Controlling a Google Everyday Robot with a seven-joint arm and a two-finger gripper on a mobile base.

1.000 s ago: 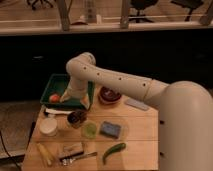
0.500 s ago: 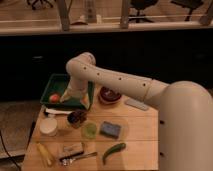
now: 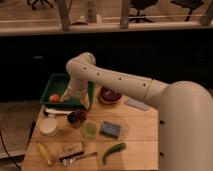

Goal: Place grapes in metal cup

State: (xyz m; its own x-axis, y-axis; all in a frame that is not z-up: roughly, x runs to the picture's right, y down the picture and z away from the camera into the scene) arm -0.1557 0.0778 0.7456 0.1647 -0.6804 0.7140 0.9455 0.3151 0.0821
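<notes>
My gripper (image 3: 68,96) is above the green tray (image 3: 56,80) at the table's back left, near an orange-red round fruit (image 3: 54,98). The arm (image 3: 115,80) reaches to it from the right. The metal cup (image 3: 76,119), small, round and dark, stands on the table just in front of the tray, left of the translucent green cup (image 3: 89,130). Its top looks dark brown; I cannot tell whether that is the grapes. I see no grapes anywhere else; the gripper hides part of the tray's floor.
A white bowl (image 3: 48,126) stands left of the metal cup. A red bowl (image 3: 110,95), a grey flat object (image 3: 136,104), a blue sponge (image 3: 111,129), a green pepper (image 3: 114,151), a yellow item (image 3: 45,154) and a utensil (image 3: 75,157) lie on the wooden table (image 3: 142,137).
</notes>
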